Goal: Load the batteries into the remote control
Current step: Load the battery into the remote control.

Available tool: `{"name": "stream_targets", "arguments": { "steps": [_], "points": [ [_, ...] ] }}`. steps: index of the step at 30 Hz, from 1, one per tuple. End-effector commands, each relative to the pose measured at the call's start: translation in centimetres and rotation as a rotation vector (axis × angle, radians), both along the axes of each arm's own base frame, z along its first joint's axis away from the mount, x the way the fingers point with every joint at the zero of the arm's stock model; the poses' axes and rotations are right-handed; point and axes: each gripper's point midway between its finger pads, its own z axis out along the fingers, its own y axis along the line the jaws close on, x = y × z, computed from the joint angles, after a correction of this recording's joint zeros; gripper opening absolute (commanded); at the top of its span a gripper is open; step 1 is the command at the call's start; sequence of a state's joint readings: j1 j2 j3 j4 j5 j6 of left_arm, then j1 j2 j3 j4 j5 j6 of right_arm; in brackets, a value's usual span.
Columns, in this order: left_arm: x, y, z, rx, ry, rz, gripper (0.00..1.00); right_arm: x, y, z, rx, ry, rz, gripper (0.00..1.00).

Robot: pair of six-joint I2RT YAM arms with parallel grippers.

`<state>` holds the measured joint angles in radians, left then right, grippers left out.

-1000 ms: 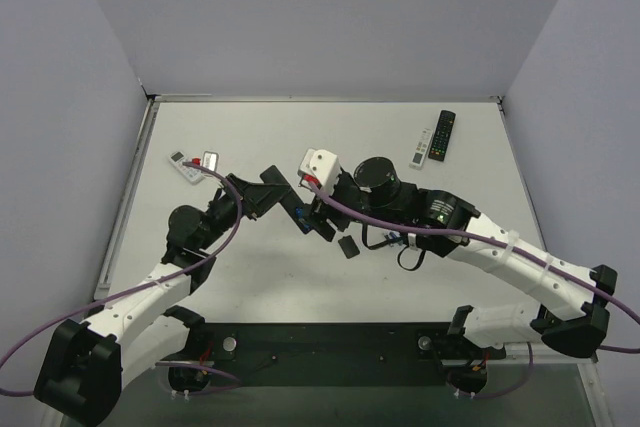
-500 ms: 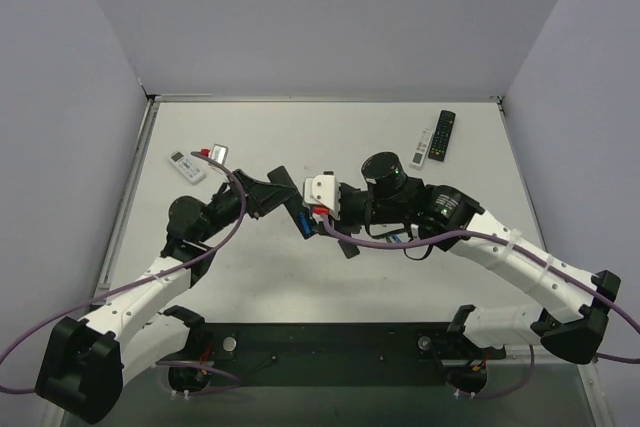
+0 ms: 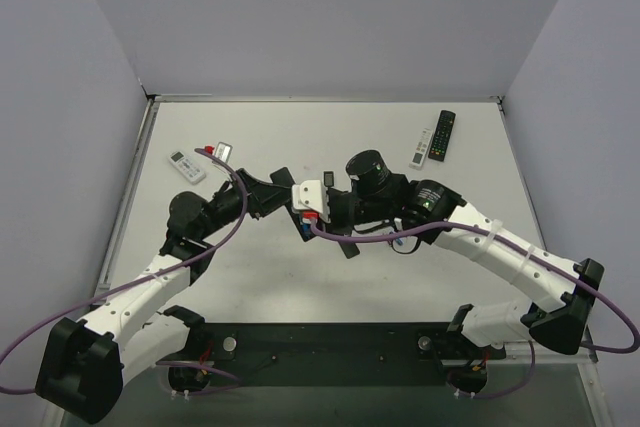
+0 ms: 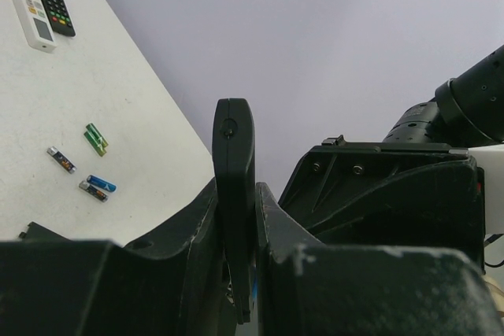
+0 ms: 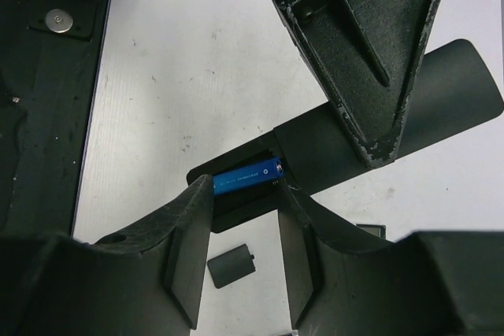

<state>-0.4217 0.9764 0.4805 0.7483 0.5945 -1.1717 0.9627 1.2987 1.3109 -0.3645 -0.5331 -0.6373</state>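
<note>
Black slab-shaped plastic remote control [image 5: 465, 88]: pinched edge-on in left gripper [image 4: 236, 202], open battery bay [image 5: 236, 208] facing right gripper [image 5: 246, 204]. Right fingers part-spread, straddling bay; cannot tell if they touch cell. Suggest: push straight down, keep cell parallel to bay, left holds rigid. Blue cylindrical battery [image 5: 248, 175]: lengthwise in bay, directly beneath right fingertips, faint print, looks near-seated. Spare cells [image 4: 96, 138] on table, right of left gripper.

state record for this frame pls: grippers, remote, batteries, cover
left gripper: shut on black remote
right gripper: fingers flank blue battery; grip unclear
blue battery: in the remote's open compartment
battery cover: off, lying on table
loose batteries: several on table, green, blue, dark
</note>
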Motion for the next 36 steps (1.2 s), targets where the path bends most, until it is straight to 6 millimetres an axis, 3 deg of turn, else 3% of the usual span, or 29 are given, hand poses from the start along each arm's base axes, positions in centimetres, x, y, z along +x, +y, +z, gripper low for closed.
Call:
{"name": "stream_targets", "arguments": {
  "steps": [1, 9, 27, 36],
  "points": [
    [-0.4, 0.0, 3.0, -0.016, -0.099, -0.016, 0.0, -0.3, 0.8, 2.1, 0.054, -0.033, 0.052, 0.34],
    [-0.4, -0.1, 3.1, -0.007, -0.104, -0.019, 0.0, 0.1, 1.0, 2.1, 0.05, -0.042, 0.053, 0.33],
    [-0.2, -0.2, 3.1, -0.001, -0.104, -0.022, 0.0, -0.4, 1.4, 1.7, 0.039, -0.011, 0.079, 0.19],
    [-0.3, -0.2, 3.4, -0.002, -0.112, -0.025, 0.0, -0.3, 1.3, 0.4, 0.002, 0.014, 0.077, 0.14]
  ]
}}
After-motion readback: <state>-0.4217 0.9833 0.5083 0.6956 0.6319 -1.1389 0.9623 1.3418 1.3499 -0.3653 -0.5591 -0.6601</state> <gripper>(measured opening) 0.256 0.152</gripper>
